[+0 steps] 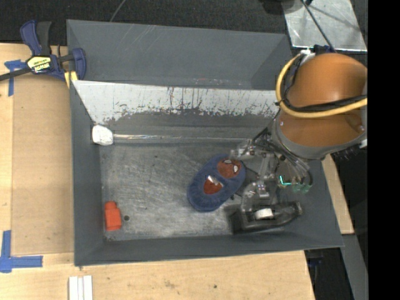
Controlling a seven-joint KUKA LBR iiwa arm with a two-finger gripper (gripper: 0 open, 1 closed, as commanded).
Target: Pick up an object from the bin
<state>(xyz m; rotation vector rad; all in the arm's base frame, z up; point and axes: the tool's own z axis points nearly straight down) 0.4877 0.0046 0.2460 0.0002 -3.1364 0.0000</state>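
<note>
In the grey bin [87,186], the blue plush slipper [209,191] lies right of centre, at 9 o'clock from my hand [265,180], whose spread I cannot tell. It looks soft, light and squashy; I would pinch its rim. A black tool [265,219] lies at 6 o'clock.

Bright light glared off the bin's back wall [181,99] beyond the gripper [261,189]; the floor beneath it lay dimmer.
</note>
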